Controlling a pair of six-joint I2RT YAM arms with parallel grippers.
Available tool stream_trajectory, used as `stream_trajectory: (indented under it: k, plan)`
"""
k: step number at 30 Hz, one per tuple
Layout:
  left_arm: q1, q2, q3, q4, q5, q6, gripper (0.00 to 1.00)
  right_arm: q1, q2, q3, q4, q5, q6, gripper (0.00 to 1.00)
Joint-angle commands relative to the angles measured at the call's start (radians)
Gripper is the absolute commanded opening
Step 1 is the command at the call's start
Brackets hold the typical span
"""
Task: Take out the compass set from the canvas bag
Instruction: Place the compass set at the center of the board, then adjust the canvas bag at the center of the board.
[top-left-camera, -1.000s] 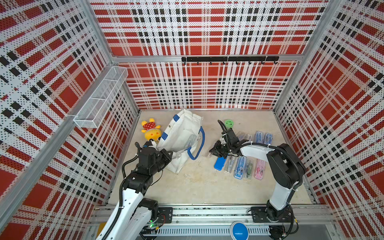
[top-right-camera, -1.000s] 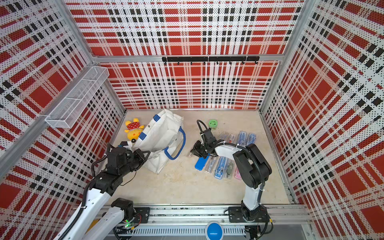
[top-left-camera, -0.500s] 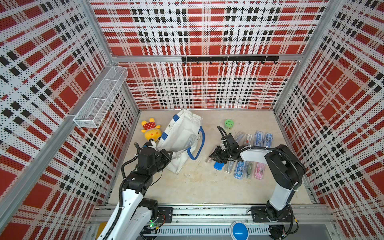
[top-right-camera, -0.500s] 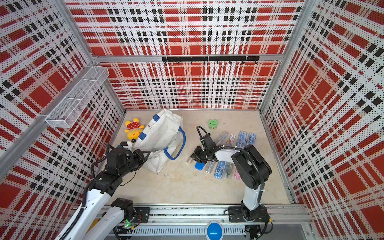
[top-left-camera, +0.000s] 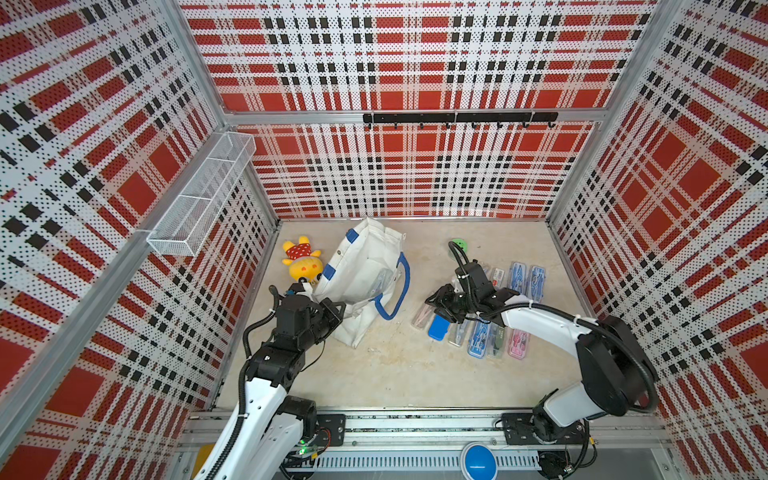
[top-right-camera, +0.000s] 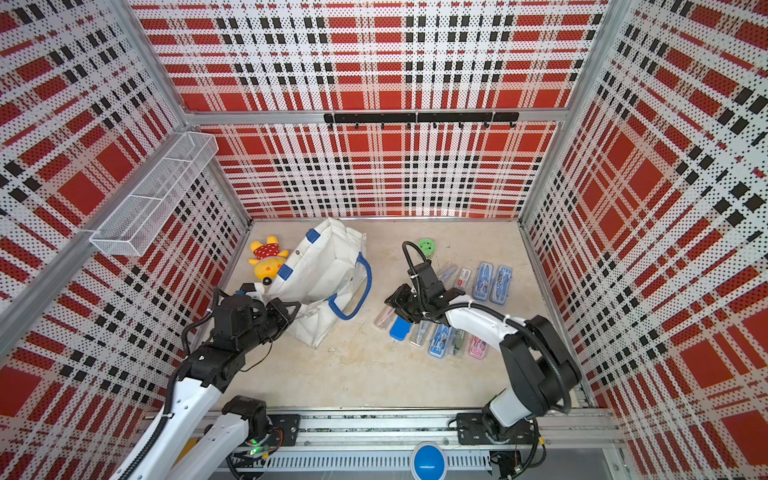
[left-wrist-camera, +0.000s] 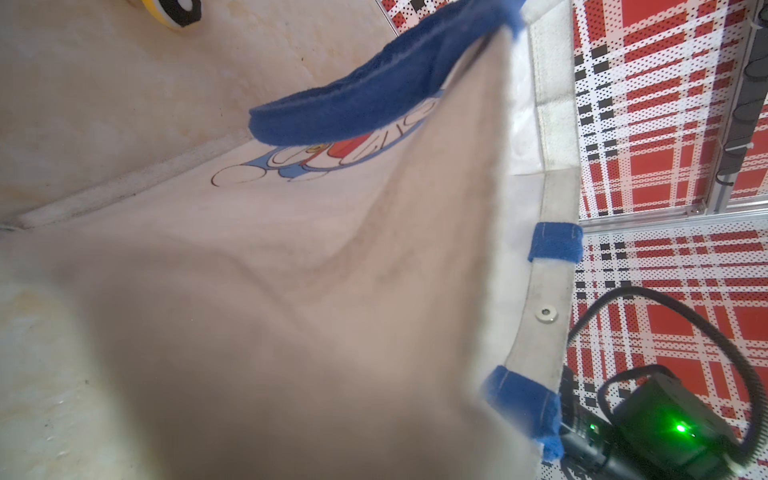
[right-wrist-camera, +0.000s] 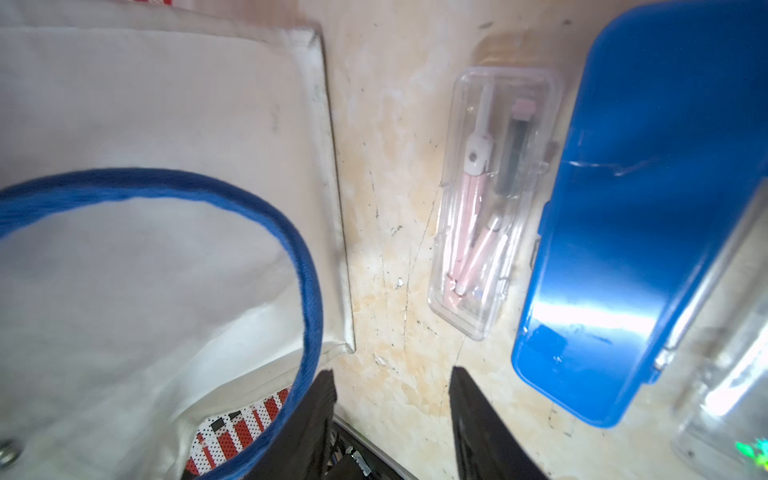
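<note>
Near the middle of the worktop (top-left-camera: 395, 374), the right tool (right-wrist-camera: 392, 372) hangs low. Its two dark fingers (right-wrist-camera: 316, 415) are spread apart with only bare surface between them, so it holds nothing. Just past the fingertips lies the compass set (right-wrist-camera: 494, 199), a clear case with a pink compass inside, flat on the worktop and outside the bag. A blue case (right-wrist-camera: 648, 208) sits just beside it on the side away from the bag. More compass cases (top-left-camera: 525, 280), in blue, green and pink, are lined up towards the right edge.

On the tool's other side, the canvas bag (top-left-camera: 365, 266) lies slumped towards the left edge and reaches almost to the far edge. Its blue strap handle (right-wrist-camera: 307, 270) loops out close to one finger of the right tool. The left tool (top-left-camera: 334, 308) is closed at the bag's near end. White fabric fills the left wrist view and hides the fingers, but they appear to be pinching the bag's rim and holding it raised.

A yellow plush toy (top-left-camera: 301, 259) rests between the bag and the left edge, and a green disc (top-left-camera: 459, 244) lies near the far edge.
</note>
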Motion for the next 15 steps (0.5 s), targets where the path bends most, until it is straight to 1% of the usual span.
stream_trajectory:
  k: [1, 5, 8, 9, 11, 13, 15]
  plan:
    - [0.009, 0.012, 0.007, 0.025, 0.015, 0.039, 0.00, 0.006, -0.081, 0.022, -0.072, 0.082, -0.039, 0.48]
    - [-0.022, 0.034, 0.038, 0.009, 0.009, 0.099, 0.00, 0.014, -0.181, 0.091, -0.098, 0.173, -0.133, 0.49]
    - [-0.091, 0.052, 0.071, -0.007, -0.044, 0.155, 0.00, 0.034, -0.232, 0.191, -0.161, 0.277, -0.219, 0.48]
    - [-0.138, 0.061, 0.085, -0.013, -0.074, 0.176, 0.00, 0.039, -0.238, 0.229, -0.184, 0.302, -0.241, 0.48]
    - [-0.211, 0.080, 0.105, -0.015, -0.132, 0.214, 0.00, 0.039, -0.227, 0.297, -0.222, 0.313, -0.263, 0.48]
    - [-0.298, 0.098, 0.126, -0.015, -0.207, 0.256, 0.00, 0.041, -0.195, 0.368, -0.254, 0.294, -0.285, 0.46]
    - [-0.371, 0.113, 0.139, -0.010, -0.269, 0.295, 0.00, 0.050, -0.167, 0.405, -0.253, 0.270, -0.286, 0.45]
